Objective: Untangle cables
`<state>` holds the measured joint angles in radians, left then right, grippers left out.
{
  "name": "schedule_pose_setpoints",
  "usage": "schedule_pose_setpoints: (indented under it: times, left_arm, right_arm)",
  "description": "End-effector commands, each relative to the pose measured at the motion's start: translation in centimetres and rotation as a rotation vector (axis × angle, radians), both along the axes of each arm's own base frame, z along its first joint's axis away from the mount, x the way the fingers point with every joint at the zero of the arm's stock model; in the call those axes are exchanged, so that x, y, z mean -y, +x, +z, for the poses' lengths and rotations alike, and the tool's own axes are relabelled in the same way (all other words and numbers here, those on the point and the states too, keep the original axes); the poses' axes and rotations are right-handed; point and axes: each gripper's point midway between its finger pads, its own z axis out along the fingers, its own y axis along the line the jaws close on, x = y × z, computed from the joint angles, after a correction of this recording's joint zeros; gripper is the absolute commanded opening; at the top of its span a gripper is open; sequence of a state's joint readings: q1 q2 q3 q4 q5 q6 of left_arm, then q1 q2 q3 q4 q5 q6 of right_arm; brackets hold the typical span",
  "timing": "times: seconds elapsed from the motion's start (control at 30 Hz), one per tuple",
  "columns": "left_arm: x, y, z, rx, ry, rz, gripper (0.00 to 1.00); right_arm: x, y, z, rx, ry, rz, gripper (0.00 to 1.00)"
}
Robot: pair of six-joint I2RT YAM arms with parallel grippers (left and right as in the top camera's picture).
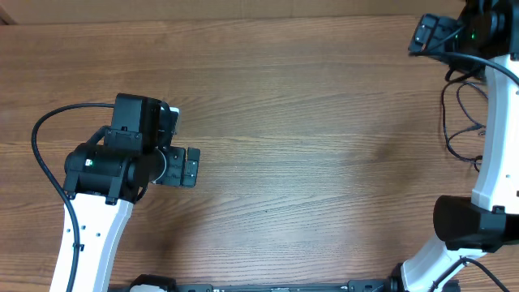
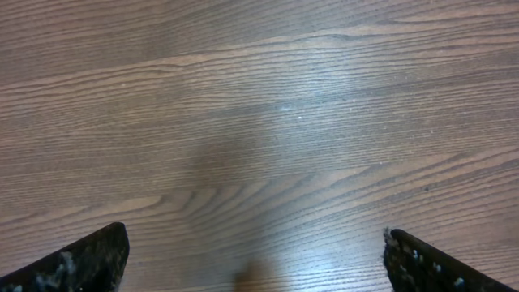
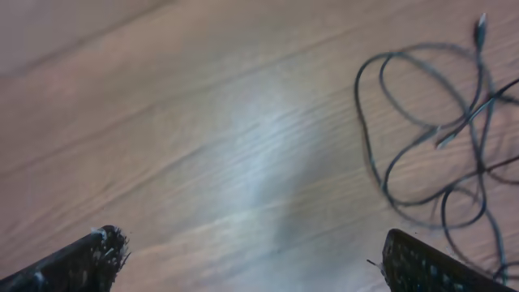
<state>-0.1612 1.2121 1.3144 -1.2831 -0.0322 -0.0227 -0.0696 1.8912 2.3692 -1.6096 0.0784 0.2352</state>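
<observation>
The cables [image 1: 459,122] are thin black cords lying in loose, overlapping loops on the wooden table [image 1: 324,162] at the far right, partly hidden behind my right arm. In the right wrist view the cables [image 3: 430,138] spread across the right side, with a small plug [image 3: 481,23] at the top. My right gripper [image 3: 255,253] is open over bare wood to the left of the loops and holds nothing. From overhead, the right gripper [image 1: 423,36] is at the back right. My left gripper [image 1: 188,166] [image 2: 255,245] is open over bare table at the left, far from the cables.
The right arm's white link [image 1: 496,146] and black joint [image 1: 470,223] stand along the right edge beside the cables. A thick black arm wire [image 1: 49,154] curves by the left arm. Wide bare wood lies between the two arms.
</observation>
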Motion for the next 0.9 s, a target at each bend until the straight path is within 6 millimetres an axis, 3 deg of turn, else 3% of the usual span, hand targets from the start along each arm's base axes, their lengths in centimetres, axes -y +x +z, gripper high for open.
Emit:
schedule_pose_setpoints:
  times: [0.0, 0.87]
  left_arm:
    - [0.1, 0.06, 0.19, 0.005, -0.012, 0.003, 1.0]
    - [-0.43, 0.0, 0.55, 0.024, 0.013, 0.01, 1.0]
  right_arm:
    - [-0.89, -0.01, 0.5, 0.019, 0.037, 0.025, 1.0]
    - [-0.89, 0.01, 0.52, 0.02, 0.037, 0.025, 1.0]
